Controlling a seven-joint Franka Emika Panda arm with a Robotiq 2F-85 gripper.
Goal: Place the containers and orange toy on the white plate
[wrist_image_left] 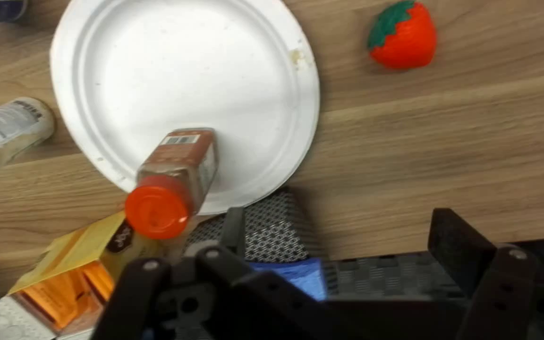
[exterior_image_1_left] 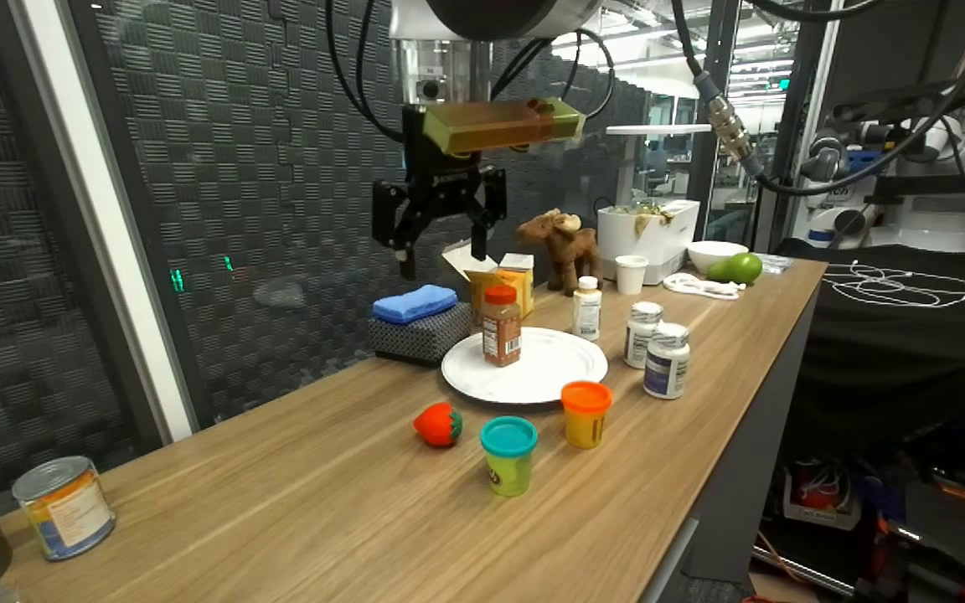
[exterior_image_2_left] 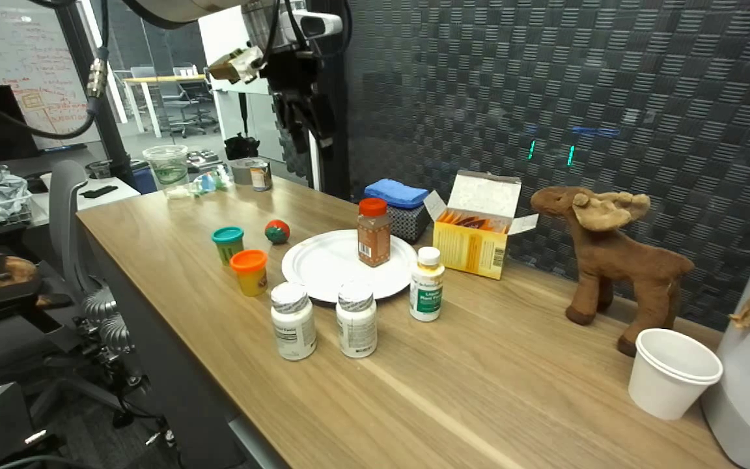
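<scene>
1. So far, the job looks barely begun: the white plate (exterior_image_1_left: 562,360) bears a single container, a red-capped bottle (exterior_image_1_left: 502,331), upright and left of centre as seen in an exterior view.
2. The orange toy (exterior_image_1_left: 439,424), most likely the red-orange strawberry shape with the green top, lies on the table (exterior_image_1_left: 281,502) at the plate's near left, apart from it. Its placing is left to do.
3. Two tubs presumably remain as well. The teal-lidded tub (exterior_image_1_left: 508,456) stands nearer than the toy and to its right; the orange-lidded tub (exterior_image_1_left: 585,414) is upright just beside the plate's near rim, on the wood.
4. To the right stand a purple-labelled pill bottle (exterior_image_1_left: 667,362), a second pill bottle (exterior_image_1_left: 642,335) near it and, farther back, a slim white bottle (exterior_image_1_left: 586,310). All are off the plate; whether they count among the containers cannot be told.
5. The yellow box (exterior_image_1_left: 519,276) and brown moose (exterior_image_1_left: 570,251) at the far side probably lie outside the task.
6. The gripper (wrist_image_left: 338,224) hangs above the table, its jaws spread wide and holding nothing, so the next pick seems not yet started.
</scene>
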